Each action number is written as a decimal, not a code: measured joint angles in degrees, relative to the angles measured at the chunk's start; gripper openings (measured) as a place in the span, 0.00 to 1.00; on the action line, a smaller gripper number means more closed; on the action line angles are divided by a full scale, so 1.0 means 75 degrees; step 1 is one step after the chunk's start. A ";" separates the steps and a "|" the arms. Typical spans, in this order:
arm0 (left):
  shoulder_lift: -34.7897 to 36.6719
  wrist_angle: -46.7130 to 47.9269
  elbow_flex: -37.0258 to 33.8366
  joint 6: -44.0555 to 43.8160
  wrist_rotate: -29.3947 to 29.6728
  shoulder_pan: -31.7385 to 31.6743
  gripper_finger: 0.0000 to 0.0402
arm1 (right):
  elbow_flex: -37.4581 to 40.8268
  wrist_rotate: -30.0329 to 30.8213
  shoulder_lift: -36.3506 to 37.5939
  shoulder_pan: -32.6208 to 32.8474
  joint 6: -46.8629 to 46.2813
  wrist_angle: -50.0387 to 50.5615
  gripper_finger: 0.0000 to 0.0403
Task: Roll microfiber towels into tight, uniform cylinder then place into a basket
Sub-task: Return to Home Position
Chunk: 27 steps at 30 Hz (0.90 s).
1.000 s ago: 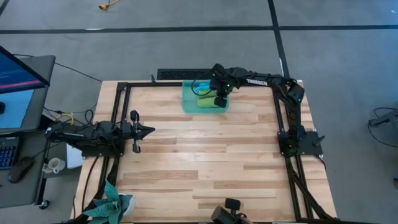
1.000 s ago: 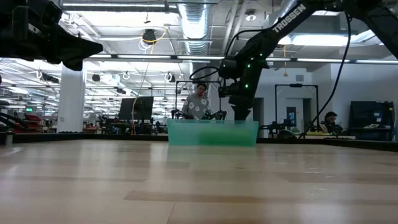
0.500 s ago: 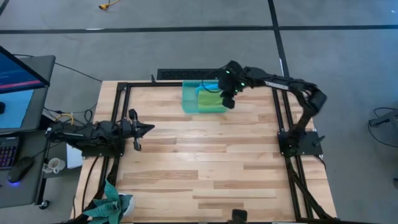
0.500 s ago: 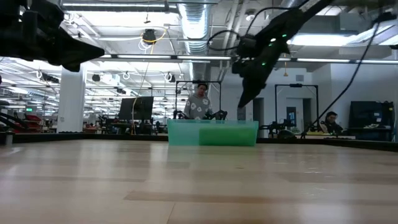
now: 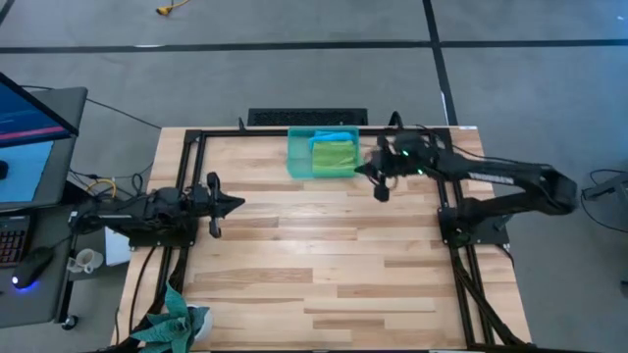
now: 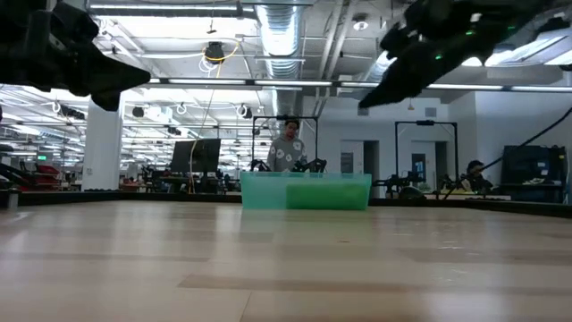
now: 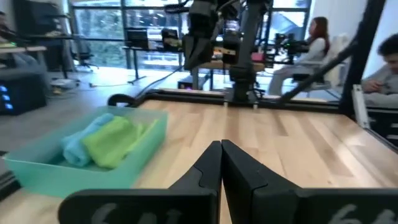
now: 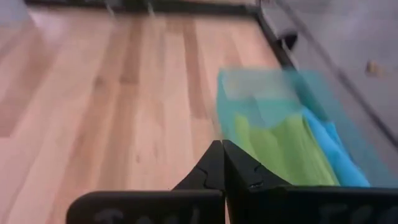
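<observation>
High view: green towel (image 5: 334,157) and blue towel (image 5: 334,135) both sit in the basket (image 5: 297,159) (job's basically done), left jaws and right jaws clenched on nothing.

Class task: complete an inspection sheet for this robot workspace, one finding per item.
Surface: wooden table, light planks.
Job's things: basket at the far edge; green towel and blue towel lie side by side inside it.
Clutter: teal leafy-looking thing at the near left corner.
Grippers: left gripper at the left side, fingers shut, empty; right gripper raised just right of the basket, fingers shut, empty.
Cables: dark cables along the frame's near left; yellow cable on the floor.
Surroundings: monitor on a desk at left; people in the room behind.
</observation>
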<state>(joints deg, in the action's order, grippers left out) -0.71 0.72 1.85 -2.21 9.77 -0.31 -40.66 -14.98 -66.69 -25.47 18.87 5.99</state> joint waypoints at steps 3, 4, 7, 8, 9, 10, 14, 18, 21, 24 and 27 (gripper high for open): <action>0.0000 -0.0063 -0.0017 -0.0107 -0.0206 -0.0126 0.00 | 0.0768 0.0003 0.0749 0.0333 -0.0074 -0.0872 0.03; 0.0000 -0.0187 -0.0055 -0.0112 -0.0222 -0.0153 0.00 | 0.1006 0.0003 0.0984 0.0423 -0.0143 -0.1127 0.04; -0.0001 -0.0618 -0.0176 -0.0205 -0.0326 -0.0184 0.00 | 0.1686 0.0000 0.1696 0.0577 -0.0410 -0.1699 0.04; 0.0001 -0.0639 -0.0175 -0.0215 -0.0378 -0.0182 0.00 | 0.1897 0.0003 0.1921 0.0599 -0.0512 -0.1845 0.04; 0.0001 -0.0635 -0.0175 -0.0251 -0.0400 -0.0182 0.00 | 0.2074 0.0003 0.2137 0.0599 -0.0611 -0.1938 0.04; -0.0001 -0.0627 -0.0175 -0.0292 -0.0412 -0.0180 0.00 | 0.2242 0.0001 0.2360 0.0595 -0.0711 -0.1976 0.04; 0.0000 -0.0632 -0.0178 -0.0405 -0.0416 -0.0179 0.00 | 0.2887 0.0004 0.3258 0.0590 -0.0941 -0.2024 0.04; -0.0003 -0.0478 -0.0184 -0.0192 -0.0414 -0.0181 0.00 | 0.3494 0.0006 0.4121 0.0585 -0.1163 -0.2026 0.04; 0.0000 -0.0480 -0.0184 -0.0214 -0.0407 -0.0179 0.00 | 0.3939 0.0006 0.4755 0.0579 -0.1407 -0.2063 0.05; 0.0000 -0.0477 -0.0187 -0.0459 -0.0407 -0.0179 0.00 | 0.4306 0.0084 0.5329 0.0579 -0.1642 -0.2103 0.04; -0.0003 -0.0474 -0.0189 -0.0753 -0.0412 -0.0179 0.00 | 0.4592 0.0488 0.5772 0.0579 -0.1776 -0.2148 0.04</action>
<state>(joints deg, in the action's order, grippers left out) -0.73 -2.83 0.43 -7.86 6.68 -1.65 -6.22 -11.33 -23.40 -21.12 5.56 -10.12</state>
